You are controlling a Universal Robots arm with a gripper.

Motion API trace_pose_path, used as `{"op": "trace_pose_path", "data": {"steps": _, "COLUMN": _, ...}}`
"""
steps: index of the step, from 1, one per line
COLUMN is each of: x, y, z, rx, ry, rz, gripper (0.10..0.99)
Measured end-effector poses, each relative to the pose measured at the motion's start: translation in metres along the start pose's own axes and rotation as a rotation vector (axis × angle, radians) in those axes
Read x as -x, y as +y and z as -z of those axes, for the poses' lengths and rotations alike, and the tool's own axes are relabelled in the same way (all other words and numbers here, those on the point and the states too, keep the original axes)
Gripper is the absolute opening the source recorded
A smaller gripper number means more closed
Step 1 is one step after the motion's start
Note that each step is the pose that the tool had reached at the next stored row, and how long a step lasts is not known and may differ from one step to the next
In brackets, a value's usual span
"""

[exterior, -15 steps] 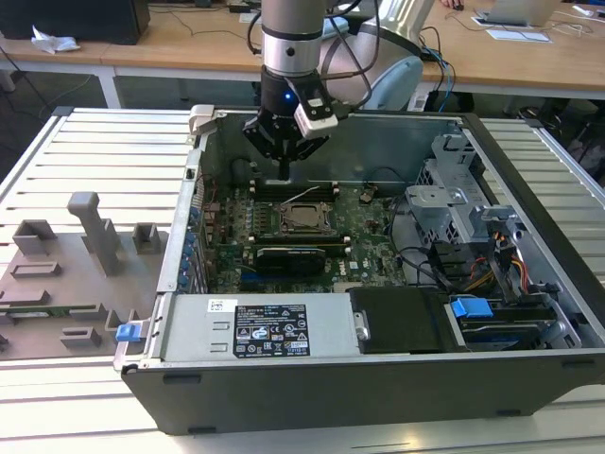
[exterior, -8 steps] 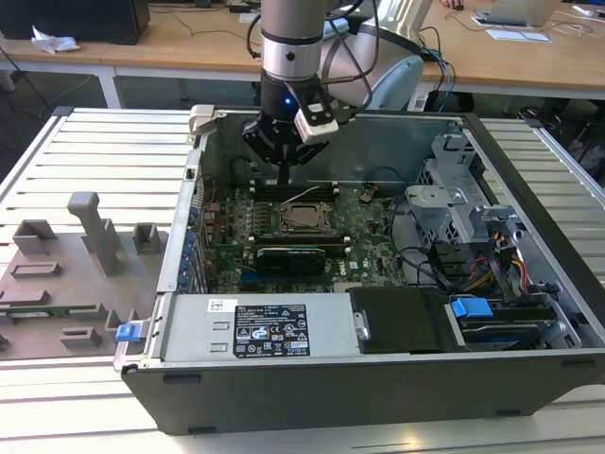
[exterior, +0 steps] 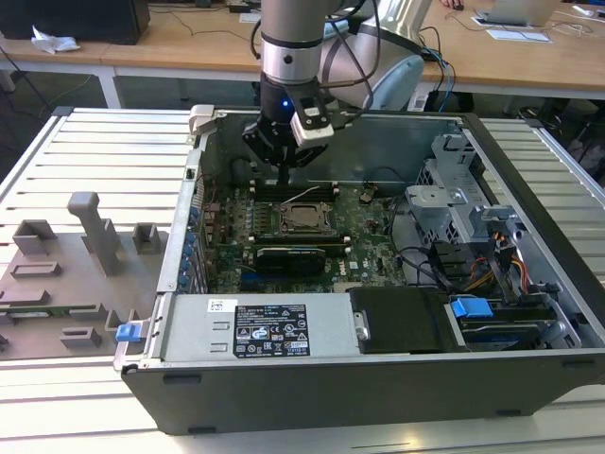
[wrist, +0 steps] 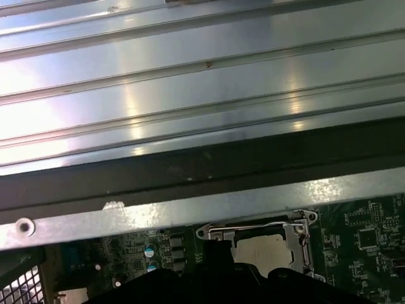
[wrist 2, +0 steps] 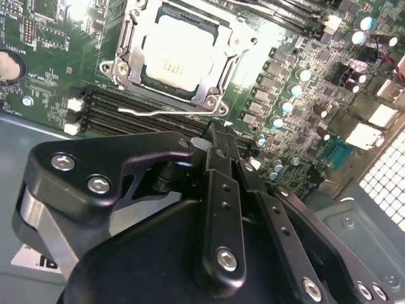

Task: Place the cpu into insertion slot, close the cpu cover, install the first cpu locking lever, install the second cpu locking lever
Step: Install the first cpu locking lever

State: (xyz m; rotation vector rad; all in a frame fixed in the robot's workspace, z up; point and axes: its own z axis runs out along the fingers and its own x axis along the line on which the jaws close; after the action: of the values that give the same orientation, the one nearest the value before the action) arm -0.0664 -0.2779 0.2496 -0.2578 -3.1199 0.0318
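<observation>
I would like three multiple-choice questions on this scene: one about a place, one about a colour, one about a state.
1. Where is the gripper? A) above the motherboard B) over the grey fixture C) over the power supply
2. The motherboard's colour? A) red B) green C) white
3. The cpu is: A) held by the gripper B) seated in the insertion slot C) on the table
Answers: 1 A, the exterior view shows it over the board; 2 B, its surface is green; 3 B, the second wrist view shows it inside the socket frame.
</observation>
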Motion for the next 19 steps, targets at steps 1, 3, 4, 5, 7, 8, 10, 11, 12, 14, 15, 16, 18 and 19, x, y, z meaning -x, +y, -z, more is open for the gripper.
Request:
{"op": "trace_pose_path", "data": {"steps": 1, "x": 0.0001, "y": -0.0004, "z": -0.0007, "rx": 0.02, "ry": 0.0032, "rz": 0.001, "gripper": 0.106}}
{"op": "trace_pose_path", "data": {"steps": 3, "x": 0.0001, "y": -0.0006, "z": -0.0012, "rx": 0.037, "ry": 0.0061, "rz": 0.008, "gripper": 0.106}}
{"op": "trace_pose_path", "data": {"steps": 4, "x": 0.0001, "y": -0.0006, "z": -0.0019, "rx": 0.042, "ry": 0.0067, "rz": 0.023, "gripper": 0.106}}
{"op": "trace_pose_path", "data": {"steps": 5, "x": 0.0001, "y": -0.0006, "z": -0.0025, "rx": 0.042, "ry": 0.0068, "rz": 0.044, "gripper": 0.106}}
{"op": "trace_pose_path", "data": {"steps": 7, "x": 0.0001, "y": -0.0006, "z": -0.0043, "rx": 0.041, "ry": 0.0069, "rz": 0.086, "gripper": 0.106}}
{"op": "trace_pose_path", "data": {"steps": 8, "x": 0.0001, "y": -0.0005, "z": -0.0052, "rx": 0.041, "ry": 0.0068, "rz": 0.103, "gripper": 0.106}}
{"op": "trace_pose_path", "data": {"steps": 10, "x": 0.0012, "y": -0.0003, "z": -0.0069, "rx": 0.04, "ry": 0.0069, "rz": 0.136, "gripper": 0.106}}
{"op": "trace_pose_path", "data": {"steps": 11, "x": 0.0036, "y": 0.0001, "z": -0.0077, "rx": 0.04, "ry": 0.0071, "rz": 0.146, "gripper": 0.106}}
{"op": "trace_pose_path", "data": {"steps": 12, "x": 0.0086, "y": 0.0009, "z": -0.0084, "rx": 0.04, "ry": 0.0077, "rz": 0.149, "gripper": 0.106}}
{"op": "trace_pose_path", "data": {"steps": 14, "x": 0.0129, "y": 0.0016, "z": -0.0084, "rx": 0.04, "ry": 0.0085, "rz": 0.149, "gripper": 0.106}}
{"op": "trace_pose_path", "data": {"steps": 15, "x": 0.0129, "y": 0.0016, "z": -0.0084, "rx": 0.04, "ry": 0.0084, "rz": 0.149, "gripper": 0.106}}
{"op": "trace_pose_path", "data": {"steps": 16, "x": 0.0129, "y": 0.0017, "z": -0.0084, "rx": 0.04, "ry": 0.0084, "rz": 0.149, "gripper": 0.106}}
{"op": "trace_pose_path", "data": {"steps": 18, "x": 0.013, "y": 0.0018, "z": -0.0084, "rx": 0.04, "ry": 0.0084, "rz": 0.149, "gripper": 0.106}}
{"op": "trace_pose_path", "data": {"steps": 19, "x": 0.013, "y": 0.0018, "z": -0.0085, "rx": 0.04, "ry": 0.0084, "rz": 0.149, "gripper": 0.106}}
